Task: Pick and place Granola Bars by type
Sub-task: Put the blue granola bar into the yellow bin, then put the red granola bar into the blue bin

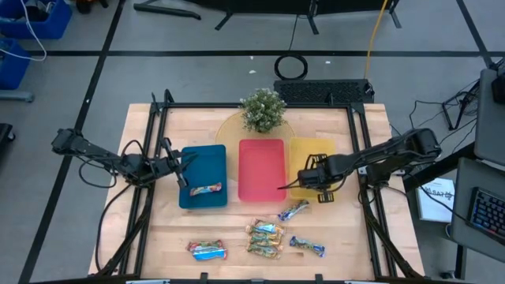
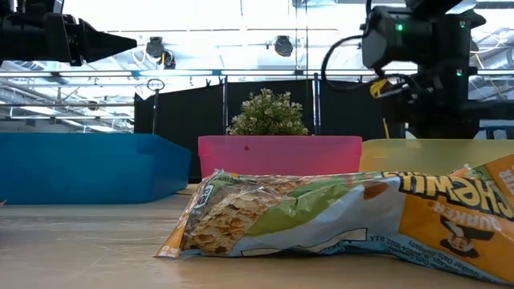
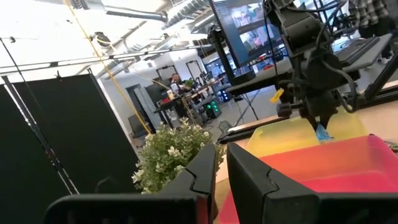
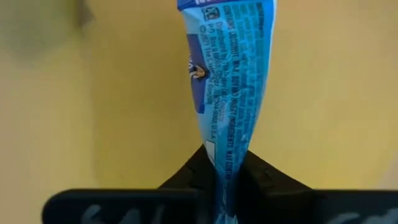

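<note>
My right gripper point(image 1: 304, 180) hangs over the yellow tray point(image 1: 316, 150), pointing down and shut on a shiny blue granola bar point(image 4: 227, 81). My left gripper point(image 1: 185, 163) waits above the blue tray point(image 1: 201, 162), slightly open and holding nothing. A blue-and-orange bar point(image 1: 205, 189) lies flat in the blue tray. The red tray point(image 1: 260, 170) stands between the other two trays. Several bars lie on the table in front of the trays: a shiny blue one point(image 1: 292, 211), a pile of tan ones point(image 1: 267, 229) point(image 1: 264, 248), another blue one point(image 1: 306, 246) and a blue-and-orange one point(image 1: 207, 251). My right gripper pinches one crimped end of the blue bar's wrapper point(image 4: 225, 167) between its two fingers, coming from above and pointing down. The bar hangs below the fingers point(image 3: 321, 132) above the yellow tray's floor; whether its free end touches the tray cannot be seen.
A small potted plant point(image 1: 263, 110) stands behind the red tray. Dark frame rails point(image 1: 158, 118) run along the table's left and right sides. In the low view a tan bar point(image 2: 337, 217) lies close in front of the trays. Bare wood shows at the near left.
</note>
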